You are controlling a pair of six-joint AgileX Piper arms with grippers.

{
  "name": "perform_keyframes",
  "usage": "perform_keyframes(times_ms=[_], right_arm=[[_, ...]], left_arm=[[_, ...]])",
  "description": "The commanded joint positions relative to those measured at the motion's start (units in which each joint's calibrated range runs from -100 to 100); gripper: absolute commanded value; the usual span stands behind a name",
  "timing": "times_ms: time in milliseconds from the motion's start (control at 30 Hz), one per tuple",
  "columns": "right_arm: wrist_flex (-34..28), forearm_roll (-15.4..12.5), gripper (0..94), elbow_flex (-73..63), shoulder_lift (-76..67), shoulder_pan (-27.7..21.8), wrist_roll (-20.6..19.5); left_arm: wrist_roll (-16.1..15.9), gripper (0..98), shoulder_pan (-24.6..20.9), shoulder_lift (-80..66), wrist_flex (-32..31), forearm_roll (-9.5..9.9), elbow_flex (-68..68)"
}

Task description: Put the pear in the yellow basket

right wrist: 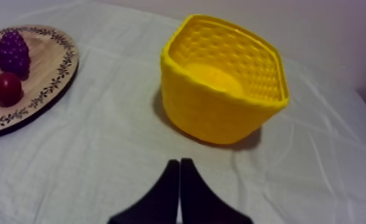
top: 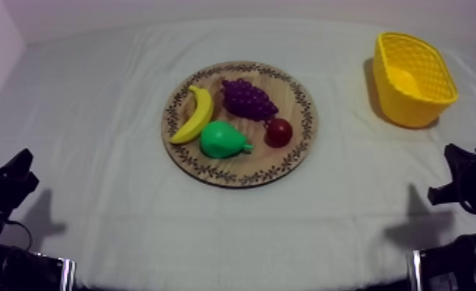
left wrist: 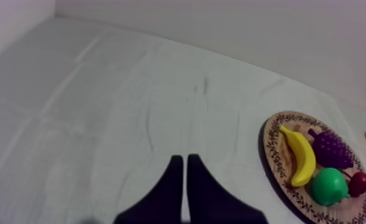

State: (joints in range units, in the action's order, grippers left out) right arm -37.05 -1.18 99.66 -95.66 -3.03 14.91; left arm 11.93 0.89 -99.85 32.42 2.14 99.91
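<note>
Jaws seemingly together; pear (top: pixel 224 140) on board (top: pixel 295 104)

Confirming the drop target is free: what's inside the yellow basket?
Visible inside the yellow basket: its bare floor and lattice walls, no fruit. Its near wall hides the floor strip just behind it.

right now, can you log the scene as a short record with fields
pear: lying on the wooden board, between banana and small red fruit
grapes: on the board, behind the pear
yellow basket: upright on the cloth, right of the board, apart from it
left gripper: shut, over bare cloth
right gripper: shut, near the basket
task: pear not yet picked up
</note>
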Motion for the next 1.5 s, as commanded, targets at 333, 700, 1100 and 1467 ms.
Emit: perform_keyframes(times_ms=[333,700,1100,1467], right_arm=[[0.2,0.0,0.4,0.1,0.0,0.0,-3.7],[0.2,0.0,0.4,0.1,0.0,4.5,1.5],[0.2,0.0,0.5,0.1,-0.1,12.3,-3.0],[5.8,-0.8,0.6,-1.1,9.6,18.2,-0.5]], left_arm=[[0.0,0.1,0.0,0.0,0.0,0.03,0.0],[0.0,0.1,0.0,0.0,0.0,0.03,0.0],[0.0,0.1,0.0,0.0,0.0,0.03,0.0],[0.0,0.1,0.0,0.0,0.0,0.03,0.0]])
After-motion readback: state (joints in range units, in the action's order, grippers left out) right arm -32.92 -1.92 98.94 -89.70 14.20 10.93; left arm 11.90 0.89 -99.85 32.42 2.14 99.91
